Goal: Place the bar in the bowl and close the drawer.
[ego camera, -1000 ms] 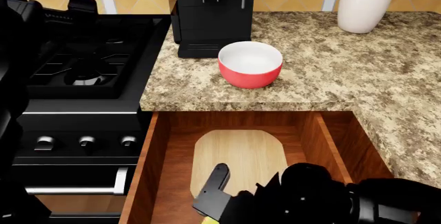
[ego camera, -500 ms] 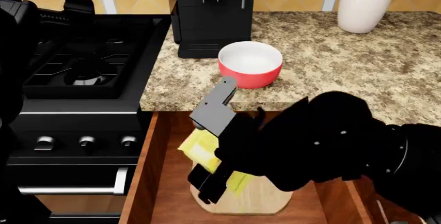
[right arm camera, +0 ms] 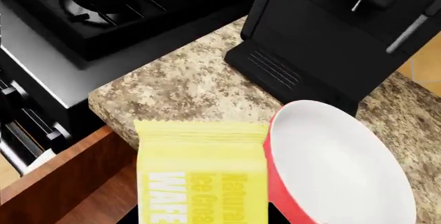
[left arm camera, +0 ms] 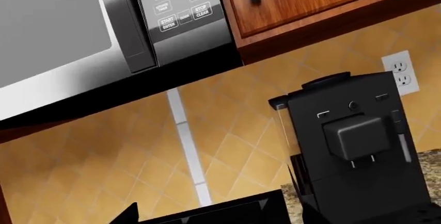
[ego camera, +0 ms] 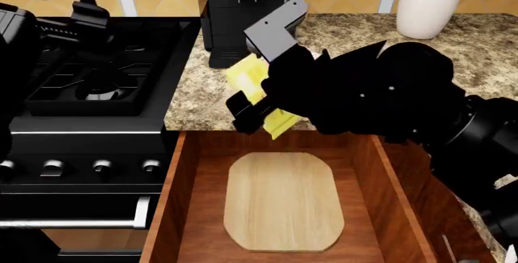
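My right gripper (ego camera: 261, 75) is shut on the yellow bar (ego camera: 252, 90) and holds it in the air above the counter's front edge, over the open drawer's back. In the right wrist view the bar (right arm camera: 203, 175) hangs right beside the red bowl's (right arm camera: 337, 167) near rim, over the counter edge. In the head view my right arm hides the bowl. The reddish-brown drawer (ego camera: 166, 214) is pulled open below. My left gripper (ego camera: 81, 8) is raised over the stove at the far left; only dark finger edges show in its wrist view.
A pale wooden board (ego camera: 283, 199) lies in the drawer. A black coffee machine (ego camera: 247, 8) stands behind the bowl and also shows in the right wrist view (right arm camera: 344, 33). A white utensil jar (ego camera: 426, 8) is at the back right. The black stove (ego camera: 97, 75) is on the left.
My right gripper has risen out of the drawer with the bar and moved back over the counter edge toward the bowl. The left arm has barely moved.
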